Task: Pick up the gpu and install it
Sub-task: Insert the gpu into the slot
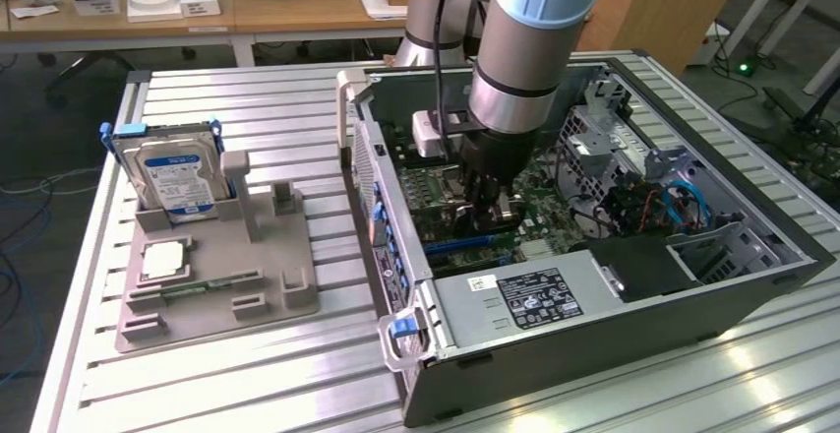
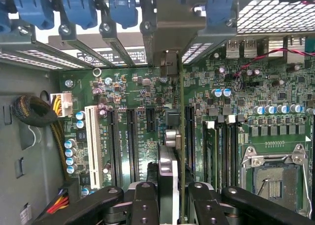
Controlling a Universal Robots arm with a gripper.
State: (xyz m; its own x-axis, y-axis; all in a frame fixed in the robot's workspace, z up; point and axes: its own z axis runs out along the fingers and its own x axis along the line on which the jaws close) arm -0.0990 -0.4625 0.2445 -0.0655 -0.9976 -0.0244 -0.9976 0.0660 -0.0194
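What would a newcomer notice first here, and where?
The pale blue robot arm reaching into the open computer case dominates the exterior view. In the wrist view the gripper clamps the gpu edge-on over the green motherboard. A blue-labelled hard drive stands in a grey holder at the exterior view's left.

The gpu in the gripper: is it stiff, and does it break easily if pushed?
Seen edge-on, the gpu is a thin board: probably stiff, yet fragile under sideways force. Its metal bracket likely weights one end, so it may tilt in the gripper.
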